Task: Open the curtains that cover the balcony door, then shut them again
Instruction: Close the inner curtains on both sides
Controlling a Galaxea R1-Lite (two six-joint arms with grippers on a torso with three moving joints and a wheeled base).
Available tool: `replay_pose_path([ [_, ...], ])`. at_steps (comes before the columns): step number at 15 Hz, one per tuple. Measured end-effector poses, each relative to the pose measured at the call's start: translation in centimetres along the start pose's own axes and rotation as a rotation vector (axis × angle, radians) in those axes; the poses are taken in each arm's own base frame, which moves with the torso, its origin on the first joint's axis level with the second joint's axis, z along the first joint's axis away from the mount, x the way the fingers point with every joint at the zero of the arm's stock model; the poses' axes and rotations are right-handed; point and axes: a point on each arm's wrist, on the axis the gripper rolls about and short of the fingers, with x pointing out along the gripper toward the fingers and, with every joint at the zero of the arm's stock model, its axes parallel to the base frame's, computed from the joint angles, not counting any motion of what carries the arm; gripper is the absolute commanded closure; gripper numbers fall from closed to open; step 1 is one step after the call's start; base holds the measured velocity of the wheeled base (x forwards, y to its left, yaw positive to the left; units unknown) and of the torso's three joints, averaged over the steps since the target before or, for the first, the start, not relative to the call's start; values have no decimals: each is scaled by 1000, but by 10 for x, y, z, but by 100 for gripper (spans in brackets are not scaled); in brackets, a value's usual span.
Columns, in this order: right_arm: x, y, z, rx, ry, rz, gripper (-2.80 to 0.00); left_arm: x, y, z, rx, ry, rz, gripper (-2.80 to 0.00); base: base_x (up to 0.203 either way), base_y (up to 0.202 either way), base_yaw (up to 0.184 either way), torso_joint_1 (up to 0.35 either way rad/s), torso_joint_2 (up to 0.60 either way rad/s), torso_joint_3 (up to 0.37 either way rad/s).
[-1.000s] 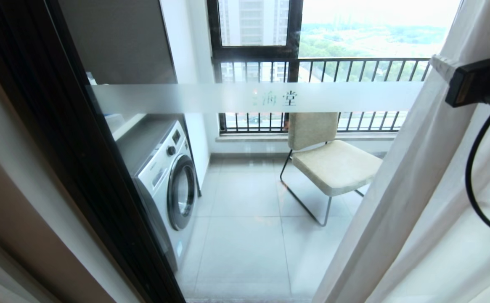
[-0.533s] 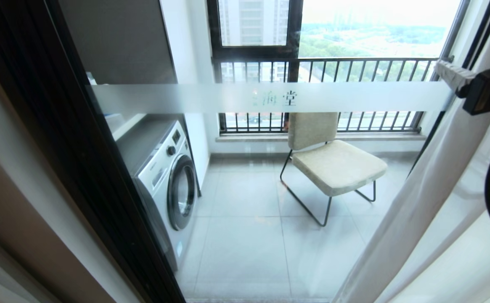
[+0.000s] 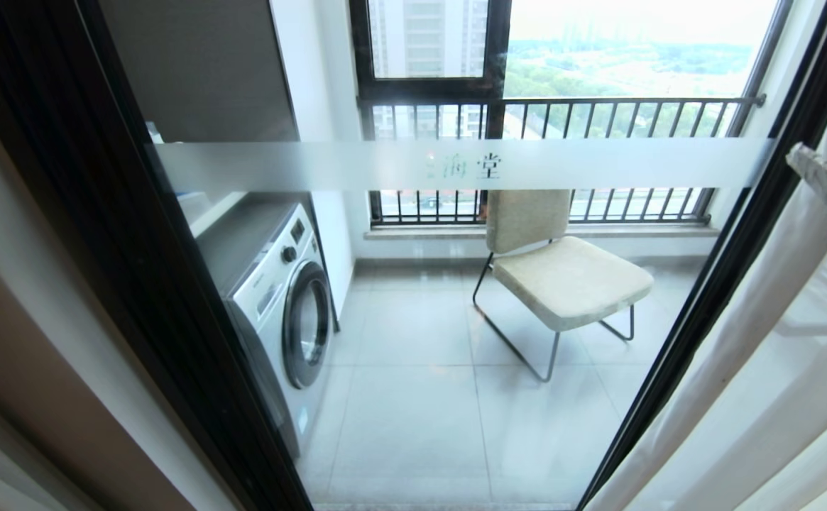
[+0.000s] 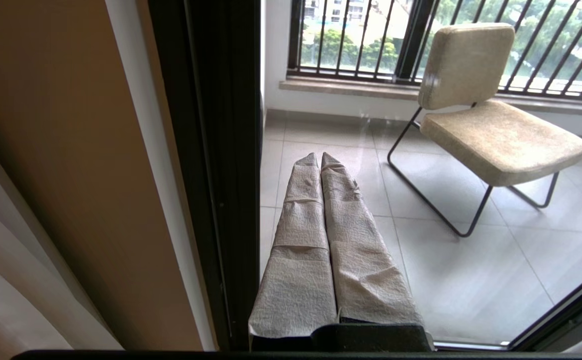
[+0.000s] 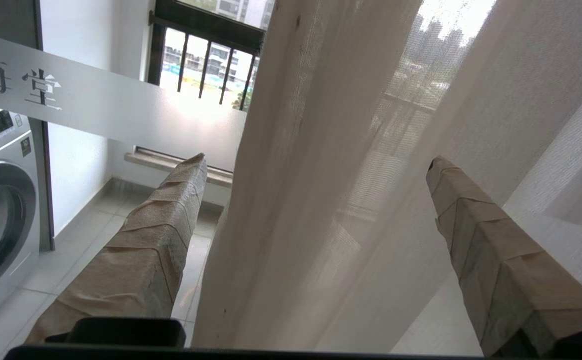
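The balcony door [image 3: 456, 165] fills the head view, its glass crossed by a frosted white band and set in thick black frames [image 3: 136, 270]. The sheer white layer of the curtains [image 3: 747, 369] hangs bunched at the right, past the door's right frame. One taped finger [image 3: 819, 172] of my right gripper shows at that edge. In the right wrist view the right gripper [image 5: 318, 160] is open, and a fold of the sheer curtain [image 5: 291, 210] hangs loose between its wide-spread fingers. My left gripper [image 4: 319, 156] is shut on nothing, parked low beside the door's left frame.
Behind the glass stand a white washing machine [image 3: 278, 298] at the left and a beige chair on thin metal legs [image 3: 562, 277] on grey floor tiles. A barred railing [image 3: 598, 113] and black-framed windows close off the balcony's far side.
My right gripper has opened and drawn back to the right edge of the head view. The sheer curtain has shifted right with it, uncovering the door's right frame.
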Motion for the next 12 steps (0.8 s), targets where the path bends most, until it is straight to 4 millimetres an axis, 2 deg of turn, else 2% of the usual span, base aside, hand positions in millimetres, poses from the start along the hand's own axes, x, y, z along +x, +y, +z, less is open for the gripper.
replay_pose_path([
  [4, -26, -4, -9, 0, -2, 1, -280, 0, 0, 0, 0, 0, 0, 0, 0, 0, 0, 0, 0, 0],
  [8, -40, -6, -12, 1, -10, -2, -280, 0, 0, 0, 0, 0, 0, 0, 0, 0, 0, 0, 0, 0],
  [9, -42, -7, -12, 2, -12, -2, 0, 0, 0, 0, 0, 0, 0, 0, 0, 0, 0, 0, 0, 0],
  [12, -48, -8, -13, 4, -20, -2, 0, 0, 0, 0, 0, 0, 0, 0, 0, 0, 0, 0, 0, 0],
])
